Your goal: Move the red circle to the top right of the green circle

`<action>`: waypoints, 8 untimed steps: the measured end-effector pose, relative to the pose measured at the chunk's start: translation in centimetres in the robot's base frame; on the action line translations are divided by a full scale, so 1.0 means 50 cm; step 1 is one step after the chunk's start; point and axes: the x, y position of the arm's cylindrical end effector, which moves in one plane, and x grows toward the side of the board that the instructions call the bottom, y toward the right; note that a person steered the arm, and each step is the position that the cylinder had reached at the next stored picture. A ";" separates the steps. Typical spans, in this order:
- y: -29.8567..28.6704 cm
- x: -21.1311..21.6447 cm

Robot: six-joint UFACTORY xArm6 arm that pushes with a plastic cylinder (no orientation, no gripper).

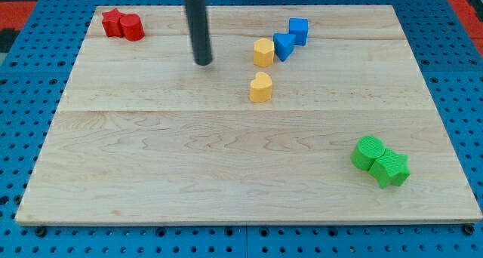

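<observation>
Right of the red circle (133,27), my tip (203,62) is moving.

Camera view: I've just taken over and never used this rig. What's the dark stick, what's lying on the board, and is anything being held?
The stick is my rod; it only pushes, holding nothing. My tip moves over the wooden board, touching no block. Where the single camera is mounted isn't known. At the view's top left sit the red circle and a red star-like block, touching. Right of my tip are two yellow blocks and two blue blocks. At the bottom right sit the green circle and another green block.
</observation>
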 end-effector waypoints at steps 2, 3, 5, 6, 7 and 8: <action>0.012 0.017; 0.094 0.035; 0.263 0.022; 0.208 -0.035; 0.167 -0.040; 0.159 0.005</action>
